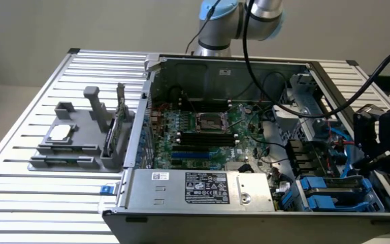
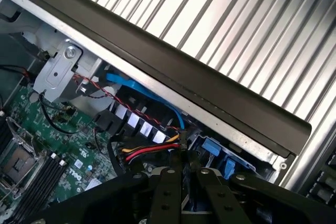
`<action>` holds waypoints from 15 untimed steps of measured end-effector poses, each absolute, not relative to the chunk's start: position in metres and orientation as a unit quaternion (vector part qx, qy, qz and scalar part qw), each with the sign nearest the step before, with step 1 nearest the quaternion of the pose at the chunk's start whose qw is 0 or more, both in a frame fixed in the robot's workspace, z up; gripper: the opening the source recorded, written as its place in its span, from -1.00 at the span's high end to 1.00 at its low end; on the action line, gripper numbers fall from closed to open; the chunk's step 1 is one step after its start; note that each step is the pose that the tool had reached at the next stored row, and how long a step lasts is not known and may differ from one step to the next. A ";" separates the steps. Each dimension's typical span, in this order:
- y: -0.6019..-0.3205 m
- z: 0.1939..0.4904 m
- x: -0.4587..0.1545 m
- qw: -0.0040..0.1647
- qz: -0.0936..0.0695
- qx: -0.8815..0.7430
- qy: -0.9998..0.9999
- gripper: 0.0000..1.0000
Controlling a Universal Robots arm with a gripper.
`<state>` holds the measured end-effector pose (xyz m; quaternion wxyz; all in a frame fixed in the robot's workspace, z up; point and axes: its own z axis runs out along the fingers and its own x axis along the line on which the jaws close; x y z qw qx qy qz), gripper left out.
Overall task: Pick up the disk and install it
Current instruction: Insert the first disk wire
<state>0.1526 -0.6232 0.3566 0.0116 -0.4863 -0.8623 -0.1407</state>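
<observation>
An open computer case (image 1: 303,68) lies on a slatted metal table. The disk (image 1: 330,191) shows as a flat grey body in a blue carrier, lying in the drive bay at the case's corner on the exterior view's right. My gripper (image 1: 367,161) hangs just above and to the right of that bay, over the case's side wall. In the wrist view my gripper (image 2: 182,169) has its black fingers (image 2: 167,187) drawn together, and they seem to hold the end of the red and yellow wires between them. Blue carrier parts (image 2: 210,146) lie right beneath the tips.
A long grey power supply box (image 1: 202,188) lies along the case's front. The green motherboard (image 1: 202,127) fills the middle. Red and yellow wires (image 2: 144,153) and a blue cable (image 2: 139,88) run near the bay. A grey fixture (image 1: 79,140) holding a small chip stands at the exterior view's left.
</observation>
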 end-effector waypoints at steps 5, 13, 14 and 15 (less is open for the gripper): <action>-0.623 0.357 0.151 0.011 -0.141 -0.490 -0.860 0.68; -0.623 0.353 0.149 0.005 -0.141 -0.522 -0.841 0.69; -0.623 0.352 0.149 0.004 -0.141 -0.525 -0.839 0.69; -0.623 0.350 0.148 0.003 -0.141 -0.529 -0.837 0.69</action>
